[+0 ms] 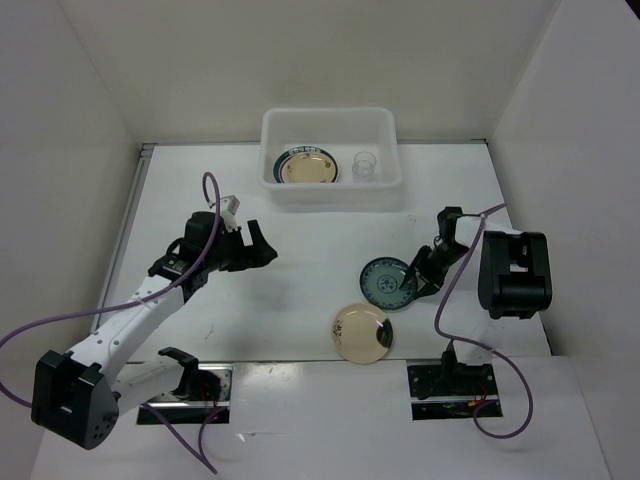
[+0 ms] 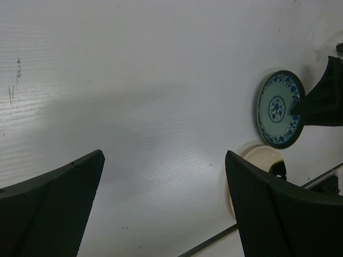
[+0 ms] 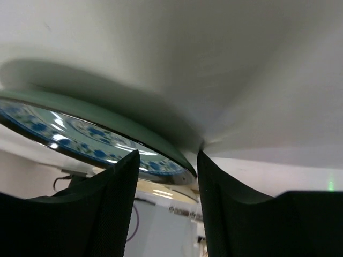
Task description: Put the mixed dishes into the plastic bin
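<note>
My right pincer straddles the rim of the teal plate at its 3 o'clock; I cannot tell if it presses. A cream plate lies at its 7 o'clock. My left pincer hangs wide apart, holding nothing. The plastic bin, at 12 o'clock on the surface, holds a rimmed plate and a glass cup.

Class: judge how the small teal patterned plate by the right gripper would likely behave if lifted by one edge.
The teal plate looks rigid and glossy, with bright highlights on its face, so it may slip in the right gripper. Gripped at one rim only, it would probably tilt. It looks ceramic, so it likely chips if dropped.
</note>
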